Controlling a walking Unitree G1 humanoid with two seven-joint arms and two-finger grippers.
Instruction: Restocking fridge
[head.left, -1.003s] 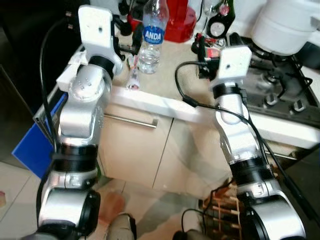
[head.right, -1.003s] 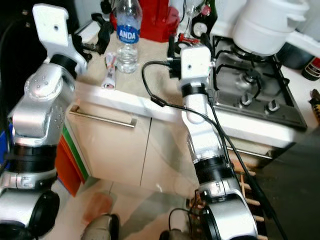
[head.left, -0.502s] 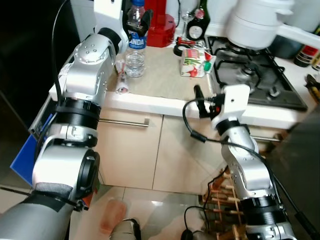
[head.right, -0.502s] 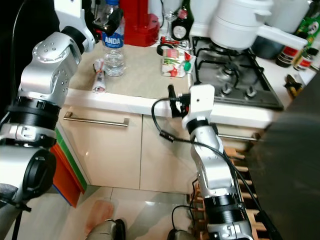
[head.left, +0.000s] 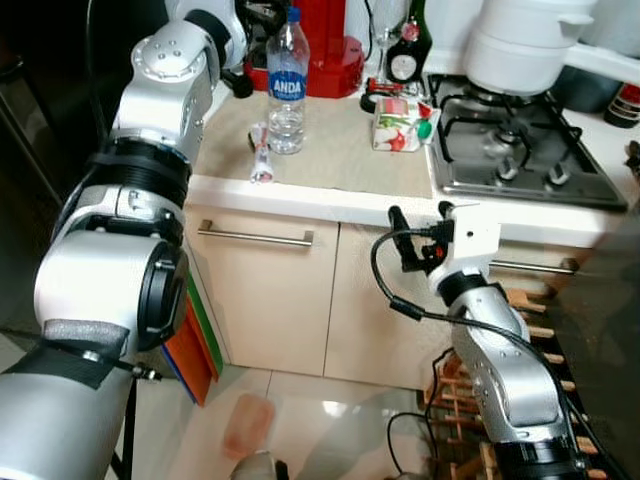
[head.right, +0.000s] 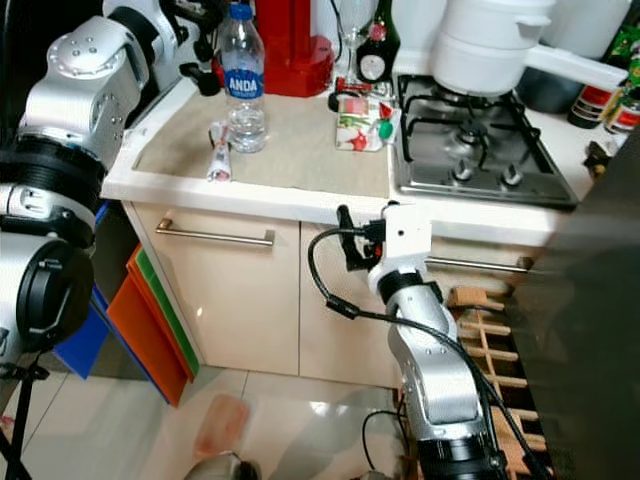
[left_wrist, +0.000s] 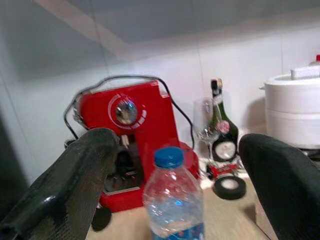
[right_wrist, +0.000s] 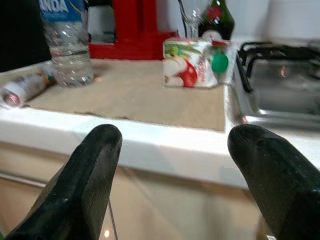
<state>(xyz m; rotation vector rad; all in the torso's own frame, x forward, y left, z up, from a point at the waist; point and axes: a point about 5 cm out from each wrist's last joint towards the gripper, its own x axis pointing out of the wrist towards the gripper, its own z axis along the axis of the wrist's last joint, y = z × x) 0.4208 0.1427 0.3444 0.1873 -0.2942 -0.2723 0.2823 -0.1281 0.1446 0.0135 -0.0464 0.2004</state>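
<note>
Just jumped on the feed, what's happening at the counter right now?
The left gripper is open and raised at the water bottle standing on the counter, lined up on it but not holding it. The right gripper is open too, low in front of the counter edge. A juice carton lies beside the stove.

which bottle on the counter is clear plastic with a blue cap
The tall clear plastic water bottle with blue label, at the mat's left; the dark green glass bottle stands behind.
</note>
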